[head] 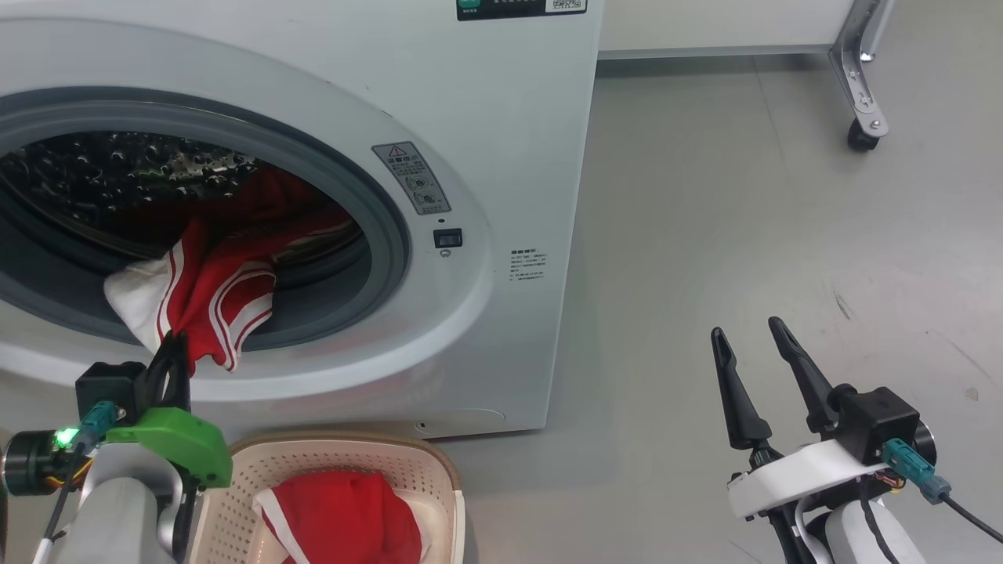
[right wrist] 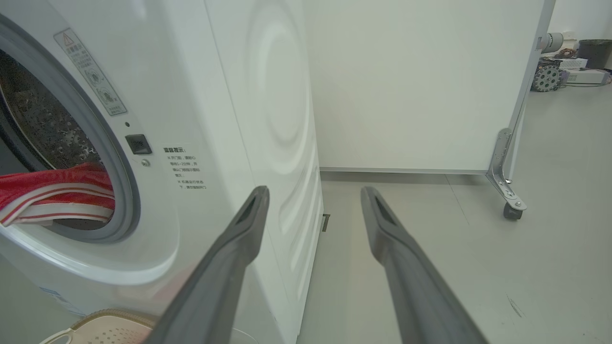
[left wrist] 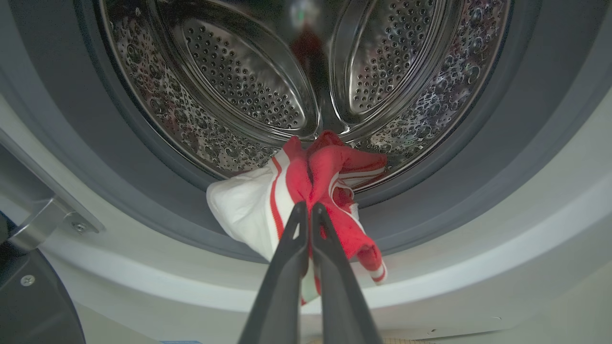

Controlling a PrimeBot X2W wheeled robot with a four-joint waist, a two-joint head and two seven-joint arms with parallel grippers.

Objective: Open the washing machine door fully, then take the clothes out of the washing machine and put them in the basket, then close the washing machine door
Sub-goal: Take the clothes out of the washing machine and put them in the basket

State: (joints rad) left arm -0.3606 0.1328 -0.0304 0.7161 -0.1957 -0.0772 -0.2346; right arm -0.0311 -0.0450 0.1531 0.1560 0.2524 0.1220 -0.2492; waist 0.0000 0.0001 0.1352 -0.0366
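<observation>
Clothes (head: 211, 290) in red and white spill over the grey gasket (head: 388, 235) at the lower edge of the washer (head: 501, 157) mouth. The left claw (head: 174, 345) is clamped on their hanging end. Another red garment (head: 345, 517) lies in the basket (head: 443, 470), which stands on the smooth grey floor (head: 744, 196) just before the washer's front. The right claw (head: 746, 329) hangs with its fingers apart above the floor, right of the washer. A white wheeled panel (right wrist: 406, 95) stands behind.
</observation>
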